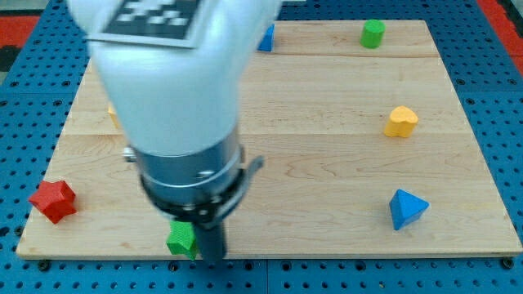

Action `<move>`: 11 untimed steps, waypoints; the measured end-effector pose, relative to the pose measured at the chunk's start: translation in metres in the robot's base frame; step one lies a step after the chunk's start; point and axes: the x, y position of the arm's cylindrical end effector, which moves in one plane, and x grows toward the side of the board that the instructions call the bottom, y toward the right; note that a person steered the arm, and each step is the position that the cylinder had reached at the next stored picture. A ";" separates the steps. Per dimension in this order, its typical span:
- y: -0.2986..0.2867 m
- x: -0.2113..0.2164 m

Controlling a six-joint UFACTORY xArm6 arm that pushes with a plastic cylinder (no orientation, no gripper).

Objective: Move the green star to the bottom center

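The arm carries no jaws, only a rod; its tip [212, 260] sits at the near edge, touching the green star [181, 239] on the star's right. The star lies left of bottom centre, so pushing from this side would drive it leftward, or off the board [327, 163].

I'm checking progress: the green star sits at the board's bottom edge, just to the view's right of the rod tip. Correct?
Not quite. The camera view shows the green star at the bottom edge, but just to the view's left of my tip, not its right.
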 end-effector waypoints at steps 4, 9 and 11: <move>-0.089 -0.034; 0.021 -0.024; 0.014 -0.011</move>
